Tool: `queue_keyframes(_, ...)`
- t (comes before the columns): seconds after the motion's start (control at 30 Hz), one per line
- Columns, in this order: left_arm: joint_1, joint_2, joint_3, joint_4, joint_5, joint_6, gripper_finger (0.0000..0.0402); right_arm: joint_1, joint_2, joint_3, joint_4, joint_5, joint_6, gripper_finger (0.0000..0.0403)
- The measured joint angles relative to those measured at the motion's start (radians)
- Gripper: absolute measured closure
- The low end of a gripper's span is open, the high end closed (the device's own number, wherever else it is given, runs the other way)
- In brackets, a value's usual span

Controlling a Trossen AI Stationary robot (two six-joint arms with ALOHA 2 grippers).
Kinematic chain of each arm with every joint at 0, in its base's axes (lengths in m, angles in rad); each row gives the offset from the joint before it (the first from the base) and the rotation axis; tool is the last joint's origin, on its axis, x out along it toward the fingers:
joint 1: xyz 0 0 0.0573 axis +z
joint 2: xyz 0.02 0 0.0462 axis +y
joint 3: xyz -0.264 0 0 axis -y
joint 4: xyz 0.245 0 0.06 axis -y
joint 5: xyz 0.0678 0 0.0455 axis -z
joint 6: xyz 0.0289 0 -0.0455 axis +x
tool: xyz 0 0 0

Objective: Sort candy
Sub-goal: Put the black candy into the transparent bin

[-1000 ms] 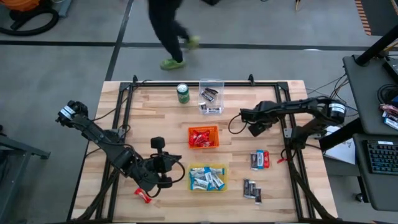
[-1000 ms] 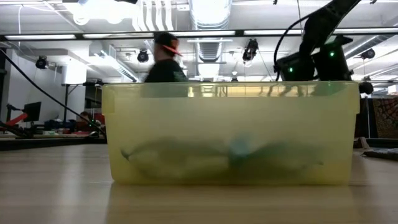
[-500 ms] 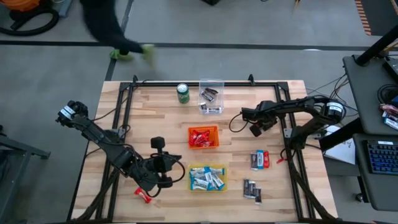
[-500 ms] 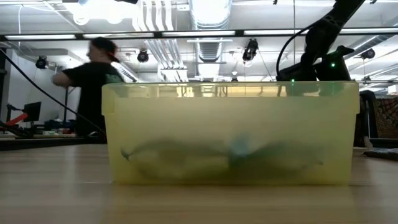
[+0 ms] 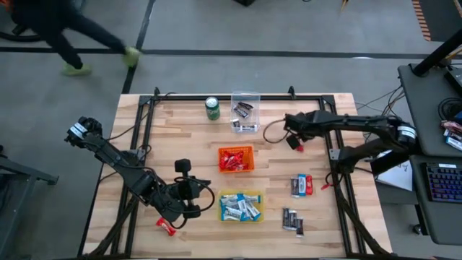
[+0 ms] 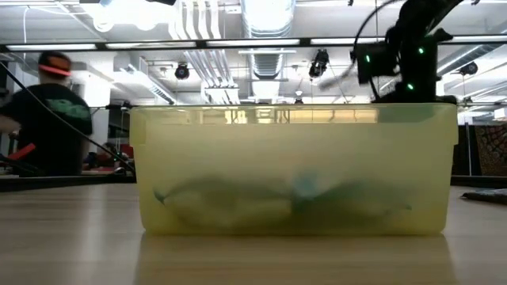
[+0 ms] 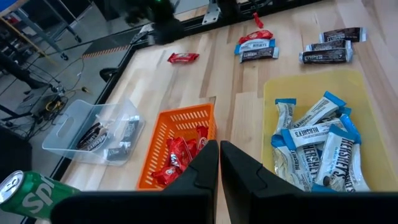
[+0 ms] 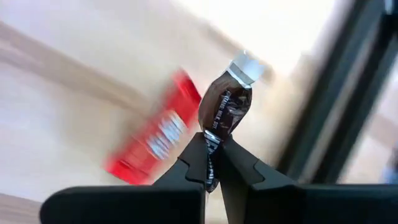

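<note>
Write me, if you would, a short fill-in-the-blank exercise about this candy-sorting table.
1. The right gripper is shut on a candy in a ____ wrapper.
2. The orange bin holds only ____ candies.
3. The yellow bin holds ____ candies.
4. The left gripper waits shut near the yellow bin, holding ____.

Missing words: dark brown; red; blue-and-white; nothing.

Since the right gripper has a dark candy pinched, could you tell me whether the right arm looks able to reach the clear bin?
Probably yes. The right gripper, shut on the dark candy, hangs close beside the clear bin. Only bare table lies between them, and the bin is open on top.
</note>
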Motion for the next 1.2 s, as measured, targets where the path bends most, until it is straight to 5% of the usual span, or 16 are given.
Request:
queue_keyframes(0.37, 0.0, 0.0, 0.0, 0.001, 0.0, -0.005, 0.0402, -0.001, -0.069, 0.051, 0.639, -0.143, -0.373, 0.0391)
queue_keyframes(0.5, 0.0, 0.0, 0.0, 0.001, -0.001, -0.018, 0.0402, -0.005, -0.01, 0.052, 0.831, -0.232, -0.496, 0.0391)
queue_keyframes(0.8, 0.0, 0.0, -0.006, 0.001, -0.016, -0.027, 0.0402, -0.027, 0.201, 0.052, 1.223, -0.24, -0.656, 0.0391)
queue_keyframes(1.2, 0.001, 0.0, -0.028, 0.003, -0.019, -0.032, 0.0402, -0.115, 0.409, 0.14, 1.285, -0.255, -0.588, 0.0345)
